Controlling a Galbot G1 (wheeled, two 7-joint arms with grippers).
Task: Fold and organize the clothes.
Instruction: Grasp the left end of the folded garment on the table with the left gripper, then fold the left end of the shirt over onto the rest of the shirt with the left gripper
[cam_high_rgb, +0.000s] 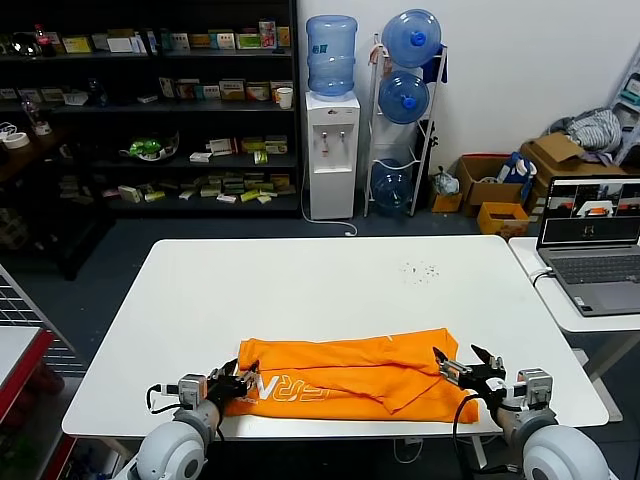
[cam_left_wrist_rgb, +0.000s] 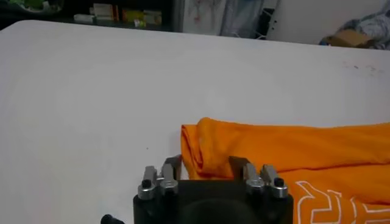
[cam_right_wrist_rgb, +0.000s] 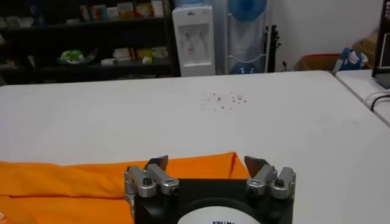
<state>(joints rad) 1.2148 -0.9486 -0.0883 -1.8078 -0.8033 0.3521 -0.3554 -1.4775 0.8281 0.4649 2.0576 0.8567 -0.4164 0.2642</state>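
The orange T-shirt (cam_high_rgb: 355, 375) lies part-folded along the bench's (cam_high_rgb: 330, 285) near edge. My left pincer (cam_high_rgb: 237, 385) straddles its left end, half-closed; my right pincer (cam_high_rgb: 468, 372) gapes at the right corner. Next: pinch the left end, pull it a little left

a white table (cam_high_rgb: 300, 290) with rounded corners carries the work. directly on it lies an orange t-shirt (cam_high_rgb: 350, 375), folded into a flat band along the near edge, white lettering showing close by the left gripper (cam_high_rgb: 238, 383). the right gripper (cam_high_rgb: 468, 368) sits over the shirt's other end. beyond that gripper, well away from the cloth, a scatter of small dark specks (cam_high_rgb: 421, 270) marks the tabletop. the shirt spans the stretch between the two grippers.
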